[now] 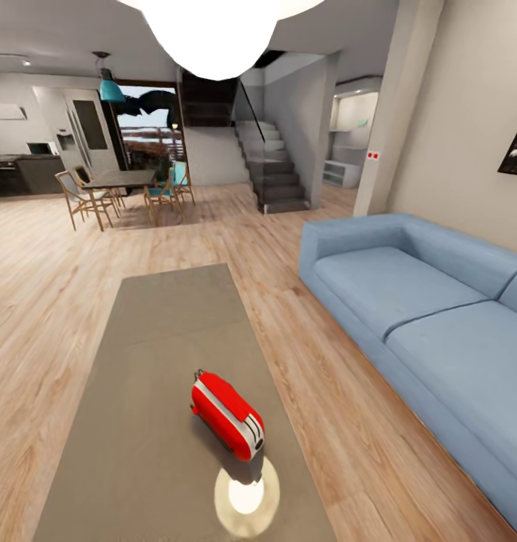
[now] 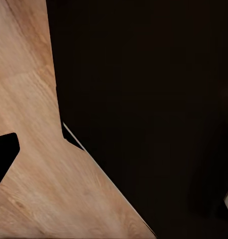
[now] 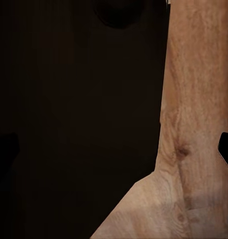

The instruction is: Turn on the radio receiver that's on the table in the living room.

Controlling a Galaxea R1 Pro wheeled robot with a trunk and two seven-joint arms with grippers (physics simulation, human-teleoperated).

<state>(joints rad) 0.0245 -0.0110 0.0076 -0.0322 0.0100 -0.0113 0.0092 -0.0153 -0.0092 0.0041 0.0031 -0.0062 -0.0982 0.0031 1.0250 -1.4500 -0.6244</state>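
The bright-red radio receiver (image 1: 228,415) lies on the near half of the long grey-brown coffee table (image 1: 160,339), turned at an angle, its white-trimmed end toward me and its thin handle at the far end. A round glare of lamp light sits on the tabletop just in front of it. In the left wrist view, my left gripper (image 2: 114,159) shows one black fingertip (image 2: 4,157) at the picture's edge over wood floor. In the right wrist view, my right gripper (image 3: 114,149) has a black fingertip (image 3: 226,149) at the opposite edge. Both stand wide apart with nothing between them.
A large blue sofa (image 1: 416,301) runs along the table's right side, with a strip of plank floor (image 1: 318,391) between. Far back stand a dark dining table with wooden chairs (image 1: 119,188) and a staircase (image 1: 273,169). A dark body (image 2: 154,99) covers much of both wrist views.
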